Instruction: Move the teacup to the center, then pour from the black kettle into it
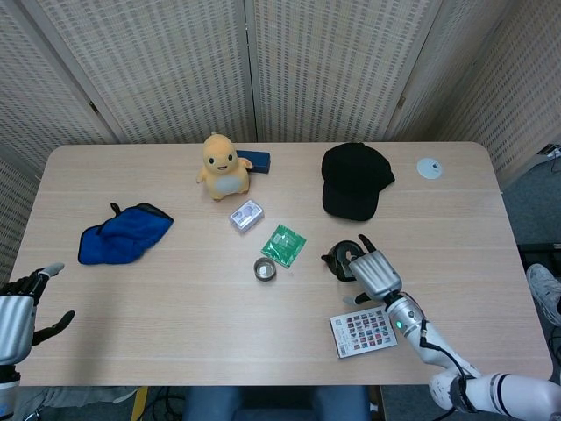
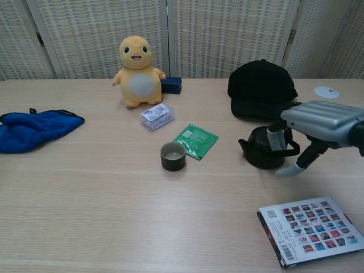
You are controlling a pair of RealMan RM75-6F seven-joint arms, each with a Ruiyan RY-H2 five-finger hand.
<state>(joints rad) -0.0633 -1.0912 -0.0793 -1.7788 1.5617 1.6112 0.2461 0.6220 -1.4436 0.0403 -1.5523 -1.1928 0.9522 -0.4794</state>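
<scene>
**Desk:** Hands first — what have they got?

**Photographer:** Right hand (image 2: 318,122) sits at the black kettle (image 2: 263,149), fingers hooked over its handle, thumb pointing down to the worktop (image 2: 114,216) just beside the pot. Whether it truly grips the handle or only rests on it, I cannot tell. From overhead the same hand (image 1: 372,272) covers the near side of the kettle (image 1: 337,257). Left hand (image 1: 19,311) hangs off the near left edge of the worktop, fingers spread, holding nothing.

**Desk:** And the teacup?

**Photographer:** Teacup (image 2: 172,156) stands upright and alone, well to the left of the right hand, near the middle of the worktop. Green packet (image 2: 195,140) lies between cup and kettle, its corner just beside the cup.

**Desk:** Kettle lifted or down?

**Photographer:** Looks level, spout towards the cup; I cannot tell if its base is off the surface.

**Desk:** Anything else around that hand?

**Photographer:** Black cap (image 2: 261,88) just beyond it, a small white disc (image 2: 326,91) beyond and to its right, a printed card of coloured squares (image 2: 310,229) on the near side. Far to its left: a clear plastic box (image 2: 156,117), a yellow plush toy (image 2: 136,71) with a dark blue box (image 2: 171,85) behind it, and a blue cloth (image 2: 34,129) at the left edge.
</scene>
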